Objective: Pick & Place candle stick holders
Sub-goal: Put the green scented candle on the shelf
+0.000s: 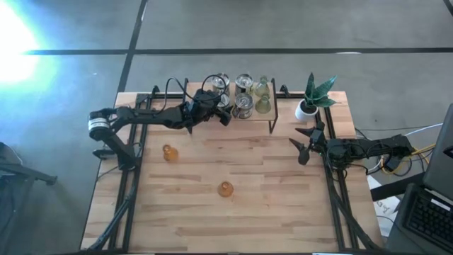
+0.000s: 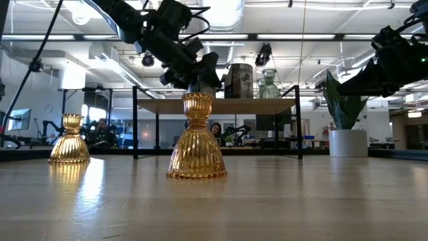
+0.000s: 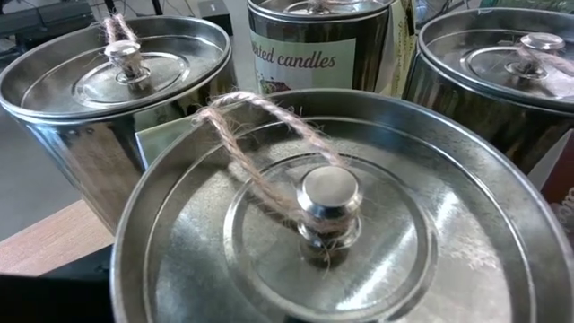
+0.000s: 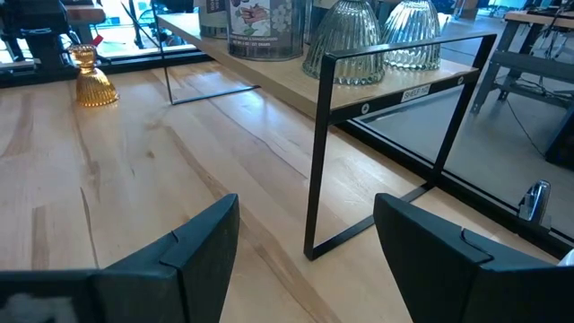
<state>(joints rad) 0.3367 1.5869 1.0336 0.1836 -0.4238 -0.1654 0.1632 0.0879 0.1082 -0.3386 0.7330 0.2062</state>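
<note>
Orange candle stick holders (image 1: 225, 189) on wooden table (image 1: 269, 205), open-plan workshop behind

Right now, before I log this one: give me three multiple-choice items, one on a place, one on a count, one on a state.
1. Where is the left gripper? A over the shelf; B at the table's near edge; C on the floor.
2. Orange holders on the table? A one; B two; C four.
3. The right gripper is: A shut on a holder; B open, empty; C out of view.

A: it hangs over the shelf's tins.
B: a second stands nearer.
B: fingers apart, nothing between.
</note>
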